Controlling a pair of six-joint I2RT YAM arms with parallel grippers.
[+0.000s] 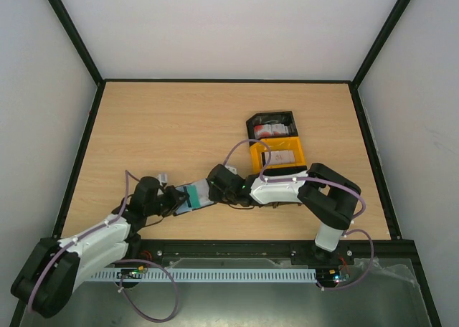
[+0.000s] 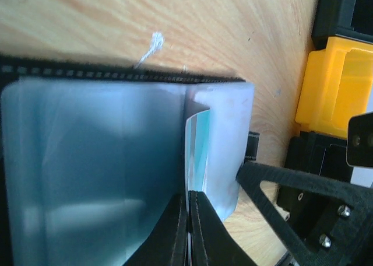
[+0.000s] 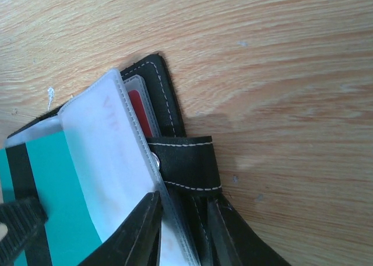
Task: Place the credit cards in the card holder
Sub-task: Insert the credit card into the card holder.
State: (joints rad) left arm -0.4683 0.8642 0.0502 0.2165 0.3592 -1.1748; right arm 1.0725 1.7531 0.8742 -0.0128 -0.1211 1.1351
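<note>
The black card holder (image 3: 175, 132) lies open on the table, with its snap tab and clear sleeves showing. A red card (image 3: 139, 108) sits in one slot. My right gripper (image 3: 183, 210) is shut on the card holder's cover and sleeves; in the top view this gripper (image 1: 217, 187) is at the holder's right side. My left gripper (image 2: 189, 197) is shut on a teal card (image 2: 198, 146), held edge-on and part way between the holder's sleeves (image 2: 224, 132). The teal card (image 3: 55, 202) has a black stripe. In the top view the left gripper (image 1: 172, 200) is left of the card (image 1: 192, 196).
A black bin (image 1: 251, 120) with red-and-white cards (image 1: 271, 130) stands behind the right arm. A yellow bin (image 1: 255, 155) with pale cards (image 1: 278, 157) is just in front of it. A small white scrap (image 1: 162, 176) lies near the left gripper.
</note>
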